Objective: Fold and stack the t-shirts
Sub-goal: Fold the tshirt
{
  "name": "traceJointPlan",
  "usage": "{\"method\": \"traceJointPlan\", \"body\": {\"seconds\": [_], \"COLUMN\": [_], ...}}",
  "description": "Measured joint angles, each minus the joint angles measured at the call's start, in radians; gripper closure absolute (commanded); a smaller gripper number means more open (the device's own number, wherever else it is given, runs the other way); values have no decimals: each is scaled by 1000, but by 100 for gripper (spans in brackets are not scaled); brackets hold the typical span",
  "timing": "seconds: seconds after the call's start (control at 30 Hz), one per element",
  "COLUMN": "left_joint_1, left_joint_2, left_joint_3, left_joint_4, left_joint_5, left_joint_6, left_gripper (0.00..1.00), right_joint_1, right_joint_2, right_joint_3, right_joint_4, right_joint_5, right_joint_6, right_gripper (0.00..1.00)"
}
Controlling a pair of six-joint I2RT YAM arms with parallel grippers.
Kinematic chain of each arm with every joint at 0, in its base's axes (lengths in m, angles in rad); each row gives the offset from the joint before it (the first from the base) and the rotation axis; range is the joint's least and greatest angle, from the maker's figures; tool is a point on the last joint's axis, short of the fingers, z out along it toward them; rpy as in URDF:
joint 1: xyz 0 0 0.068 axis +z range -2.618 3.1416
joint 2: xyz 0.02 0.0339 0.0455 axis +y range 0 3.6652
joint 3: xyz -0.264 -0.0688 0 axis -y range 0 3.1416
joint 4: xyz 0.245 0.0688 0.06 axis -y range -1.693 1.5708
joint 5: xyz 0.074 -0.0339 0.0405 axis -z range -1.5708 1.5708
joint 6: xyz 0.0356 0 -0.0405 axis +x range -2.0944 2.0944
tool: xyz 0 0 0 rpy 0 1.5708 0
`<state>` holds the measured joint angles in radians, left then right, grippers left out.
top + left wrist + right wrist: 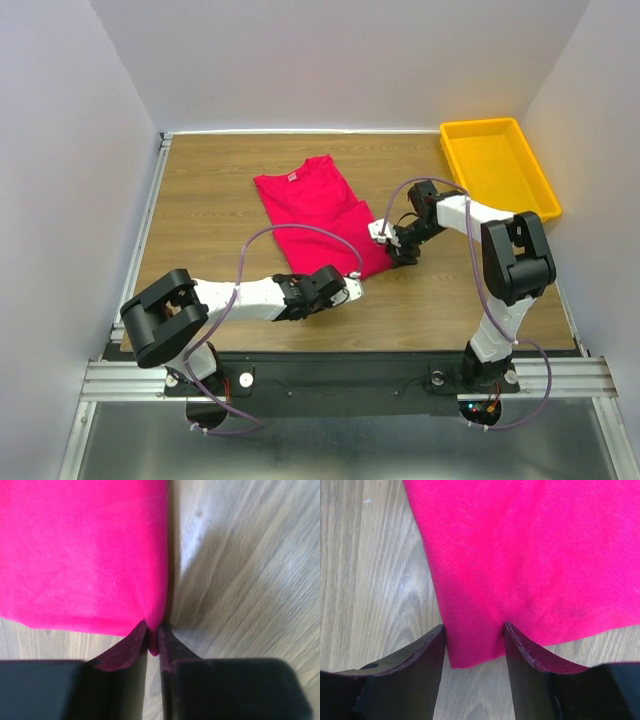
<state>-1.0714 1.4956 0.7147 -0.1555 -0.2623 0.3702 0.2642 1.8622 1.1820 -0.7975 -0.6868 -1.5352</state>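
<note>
Listing item one: crimson t-shirt (310, 215), short-sleeved, lying flat on the wooden table (200, 200) ahead of both grippers, collar end away from them and hem end at their fingertips.

Condition — it appears folded lengthwise into a narrower panel, though the overhead view is too small to be sure of the layers.

Left gripper (152, 634): jaws nearly together, clamped on the hem corner nearest it, with a sliver of red cloth showing between the tips.

Right gripper (472, 630): jaws apart, straddling the other hem corner. The cloth lies between them but is not pinched.

Handling: a light, soft, limp knit. It will drape and sag from any held point and slide easily over the smooth wood. It is not fragile.

Best hold — both hem corners at once, catching all layers, so the edge lifts level. A single-layer pinch would likely let the fold open.

Yellow tray (495, 160): beyond the right gripper, off to its right, apart from the cloth.
</note>
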Motion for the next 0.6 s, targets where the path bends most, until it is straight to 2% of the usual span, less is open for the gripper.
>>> {"method": "traceJointPlan", "body": {"seconds": [0.03, 0.17, 0.23, 0.27, 0.33, 0.47, 0.6], "left_joint_1": [0, 0, 0, 0, 0, 2, 2], "left_joint_2": [5, 6, 4, 1, -7, -44, -133], "left_joint_3": [-1, -1, -2, -5, -14, -42, -75], "left_joint_4": [0, 2, 2, 3, 11, 11, -2], "left_joint_5": [-4, -4, -3, -2, 0, 14, 31], "left_joint_6": [-2, 0, 3, 4, 9, 18, 35], "left_gripper": [100, 100, 100, 100, 100, 100, 100], "right_joint_1": [0, 1, 1, 2, 4, 7, 18], "right_joint_2": [-5, -23, -29, -31, -36, -64, -89], "right_joint_3": [-9, -43, -55, -56, -62, -84, -85], "right_joint_4": [13, 86, 116, 126, 140, 134, 34], "right_joint_5": [2, 17, 18, 19, 19, 16, 9], "right_joint_6": [3, 22, 36, 40, 60, 69, 58], "right_gripper": [54, 76, 83, 92, 99, 99, 99]}}
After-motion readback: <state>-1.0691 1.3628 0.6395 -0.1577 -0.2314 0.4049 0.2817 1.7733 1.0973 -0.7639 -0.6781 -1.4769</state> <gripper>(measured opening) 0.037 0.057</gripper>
